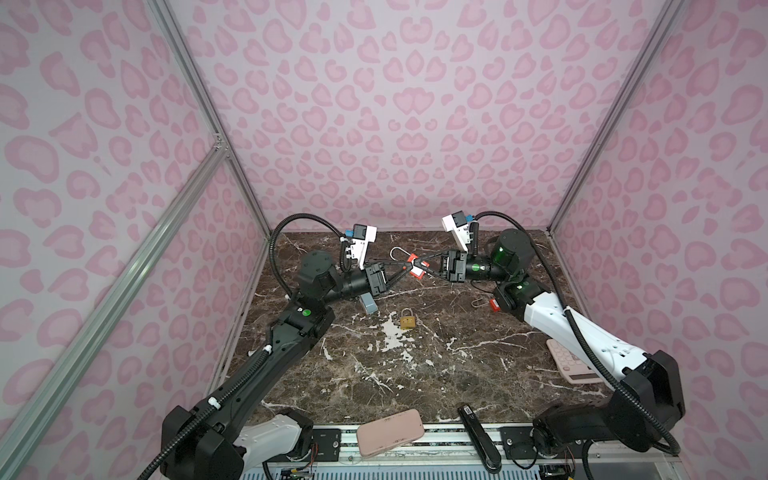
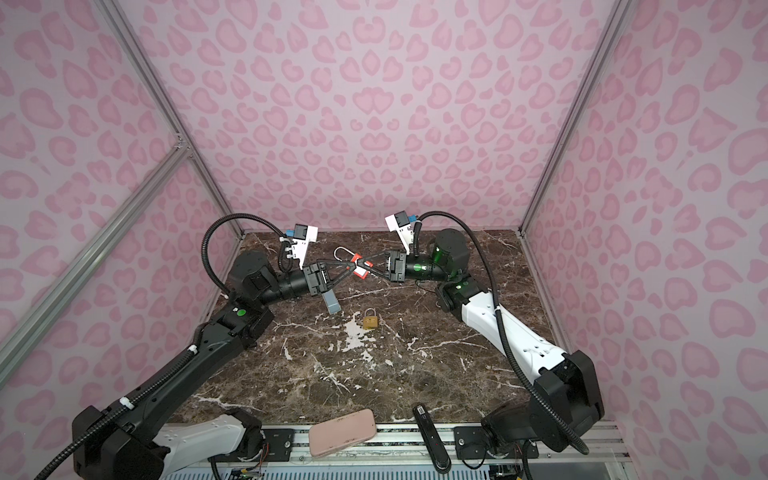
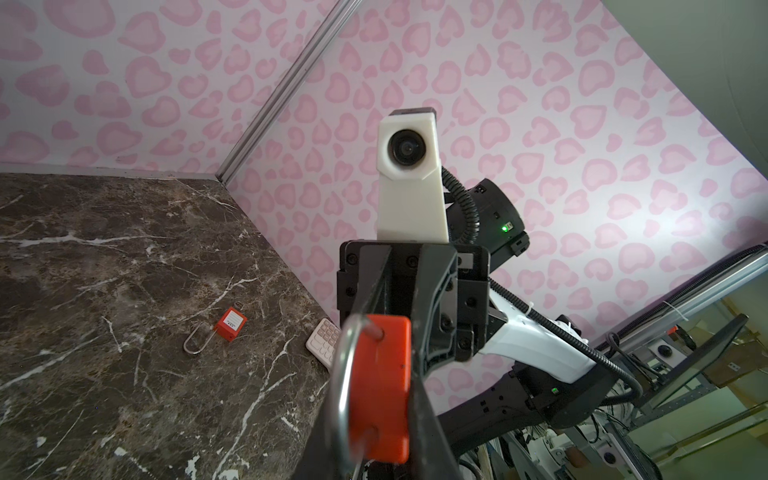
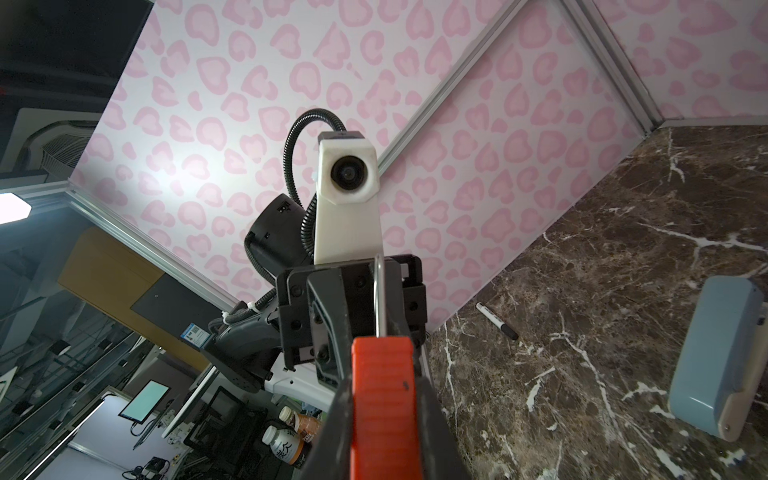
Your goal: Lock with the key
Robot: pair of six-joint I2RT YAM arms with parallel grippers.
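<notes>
Dark marble tabletop (image 1: 436, 374) inside pink heart-print walls (image 1: 374, 104). Far centre, held clear of the marble: red padlock (image 1: 416, 272), silver shackle (image 3: 340, 382) pointing far-left. Left gripper (image 1: 404, 271) pinching it from the left, jaws narrow; right gripper (image 1: 420, 262) clamped on it from the right, jaws narrow too. Lying nearer on the marble: brass padlock (image 1: 408, 319), grey box (image 1: 368, 302); second red padlock (image 1: 494, 304) at right.

2 red padlocks (image 3: 380, 374) (image 3: 230, 323), 1 brass padlock (image 1: 408, 320), 1 phone (image 1: 390, 432), 1 calc (image 1: 569, 365)
</notes>
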